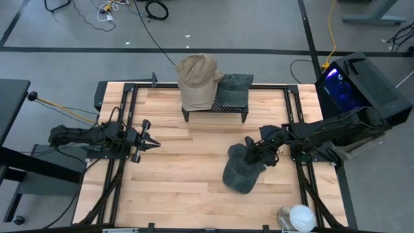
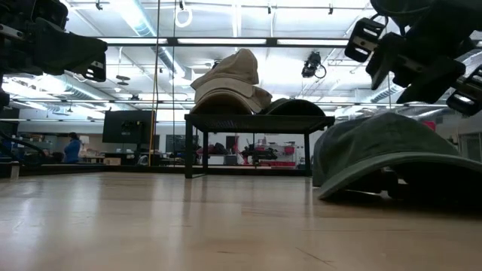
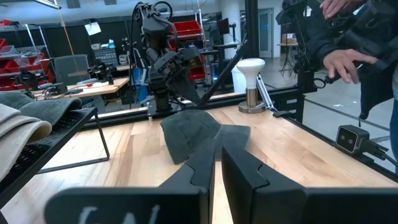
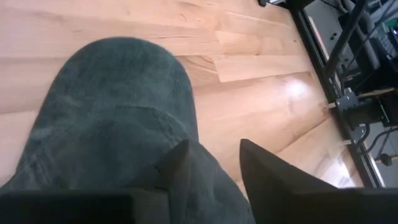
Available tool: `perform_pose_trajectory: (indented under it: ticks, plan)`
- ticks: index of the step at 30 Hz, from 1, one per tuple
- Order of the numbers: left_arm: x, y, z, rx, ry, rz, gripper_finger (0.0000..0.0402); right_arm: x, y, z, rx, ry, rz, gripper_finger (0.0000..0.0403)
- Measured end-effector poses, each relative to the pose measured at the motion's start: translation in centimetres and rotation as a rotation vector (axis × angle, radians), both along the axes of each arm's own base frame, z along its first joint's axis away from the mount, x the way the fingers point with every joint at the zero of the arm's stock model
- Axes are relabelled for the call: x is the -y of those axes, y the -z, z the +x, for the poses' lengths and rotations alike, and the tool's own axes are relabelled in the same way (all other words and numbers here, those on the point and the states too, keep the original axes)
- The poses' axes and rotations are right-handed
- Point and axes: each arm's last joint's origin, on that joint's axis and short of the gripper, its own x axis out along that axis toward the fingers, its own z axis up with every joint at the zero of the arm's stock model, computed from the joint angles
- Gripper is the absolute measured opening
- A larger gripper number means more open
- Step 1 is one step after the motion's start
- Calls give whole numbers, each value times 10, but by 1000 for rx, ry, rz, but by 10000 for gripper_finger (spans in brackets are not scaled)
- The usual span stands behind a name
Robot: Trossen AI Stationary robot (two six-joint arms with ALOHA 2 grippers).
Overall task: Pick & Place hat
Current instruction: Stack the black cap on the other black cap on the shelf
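Note:
A dark green hat (image 1: 242, 173) lies on the wooden table right of the middle, its rim on the boards (image 2: 384, 147). My right gripper (image 1: 251, 152) slants down over the hat's far end. In the right wrist view its fingers (image 4: 214, 149) stand apart, with hat cloth (image 4: 112, 112) below and between them. My left gripper (image 1: 154, 141) waits level at the table's left with its fingers together (image 3: 218, 155), pointing toward the hat (image 3: 193, 130) and touching nothing. My right gripper has its open fingers slanting down from the table's right over the hat's far end (image 4: 208, 186). One finger (image 4: 177, 165) shows against the cloth. I cannot tell whether it touches the hat. The hat lies on the table.
A black rack (image 1: 217, 109) at the far middle carries a tan hat (image 1: 197, 77) and another dark hat (image 1: 234, 87). A white object (image 1: 301, 217) stands at the near right corner. A person's hands show beyond the table's near side. Bare boards lie in the middle.

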Motion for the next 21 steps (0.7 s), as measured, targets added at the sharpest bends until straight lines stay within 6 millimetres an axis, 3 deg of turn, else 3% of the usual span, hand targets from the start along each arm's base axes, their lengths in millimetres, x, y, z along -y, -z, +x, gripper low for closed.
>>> perform_pose_trajectory:
  ticks: [4, 10, 17, 21]
  plan:
    - [0, 0, 0, 0, 1, 0, 34, 0, -3, 1, -22, 49, 58, 171]
    - [0, 0, 0, 0, 0, 0, 34, 1, -27, 11, -24, 190, 184, 193]
    - [0, 0, 0, 0, 1, 0, 34, 8, -59, 19, -89, 650, 364, 193]
    - [0, 0, 0, 0, 0, 0, 34, 10, -67, 16, -177, 803, 411, 192]
